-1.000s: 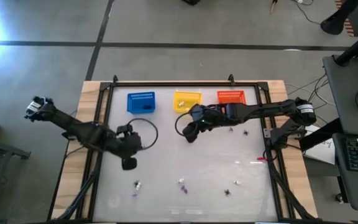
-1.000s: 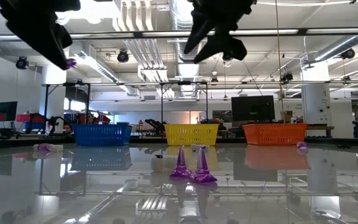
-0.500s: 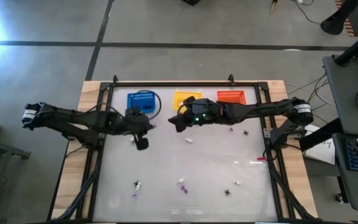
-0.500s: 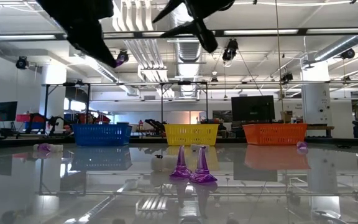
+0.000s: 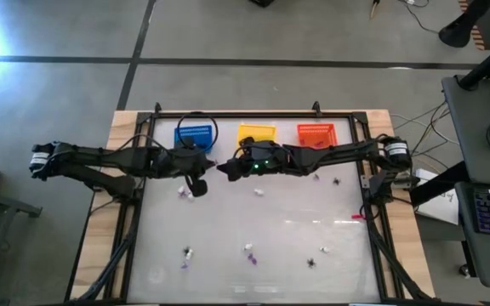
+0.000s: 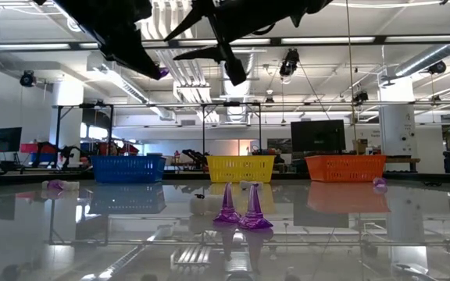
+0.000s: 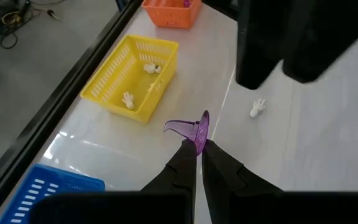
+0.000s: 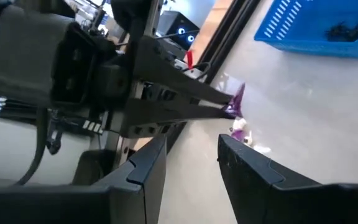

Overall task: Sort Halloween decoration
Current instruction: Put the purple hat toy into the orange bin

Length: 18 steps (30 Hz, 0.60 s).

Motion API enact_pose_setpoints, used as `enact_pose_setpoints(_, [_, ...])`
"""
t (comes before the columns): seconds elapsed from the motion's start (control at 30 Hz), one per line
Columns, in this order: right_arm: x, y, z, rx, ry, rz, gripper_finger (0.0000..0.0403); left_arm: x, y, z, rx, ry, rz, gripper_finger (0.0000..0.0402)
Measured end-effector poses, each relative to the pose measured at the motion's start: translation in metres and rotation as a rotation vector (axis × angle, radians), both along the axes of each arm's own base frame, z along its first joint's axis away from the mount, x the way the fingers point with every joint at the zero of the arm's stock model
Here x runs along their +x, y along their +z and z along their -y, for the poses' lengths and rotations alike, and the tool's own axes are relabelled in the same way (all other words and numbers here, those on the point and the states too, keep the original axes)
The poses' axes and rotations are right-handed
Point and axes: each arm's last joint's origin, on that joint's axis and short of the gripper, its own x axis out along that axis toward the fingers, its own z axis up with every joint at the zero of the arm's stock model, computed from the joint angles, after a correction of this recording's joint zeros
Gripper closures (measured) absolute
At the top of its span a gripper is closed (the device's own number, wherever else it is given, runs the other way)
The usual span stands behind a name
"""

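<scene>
Holding a purple trinket [image 7: 194, 129] clenched between its fingers [image 7: 185, 163], the left gripper [image 5: 196, 174] has advanced from mid-bench to just below the blue basket [image 5: 193, 136]. The right gripper [image 5: 225, 168], fingers released and empty, has shifted leftward, now facing it closely below the yellow basket [image 5: 256, 133].

Purple trinket [image 7: 194, 129], orange basket [image 7: 104, 87]
</scene>
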Motion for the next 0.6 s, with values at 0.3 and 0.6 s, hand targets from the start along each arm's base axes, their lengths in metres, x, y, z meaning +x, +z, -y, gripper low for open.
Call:
enact_pose_setpoints(0.3, [0.007,-0.014,0.008,0.023,-0.029,-0.017,0.0266,0.003,0.004,0.0,0.007,-0.02,0.045,0.0401])
enact_pose_setpoints(0.6, [0.011,-0.016,0.018,0.006,-0.046,0.03,0.0266,0.003,0.004,0.001,-0.002,-0.041,0.043,0.0401])
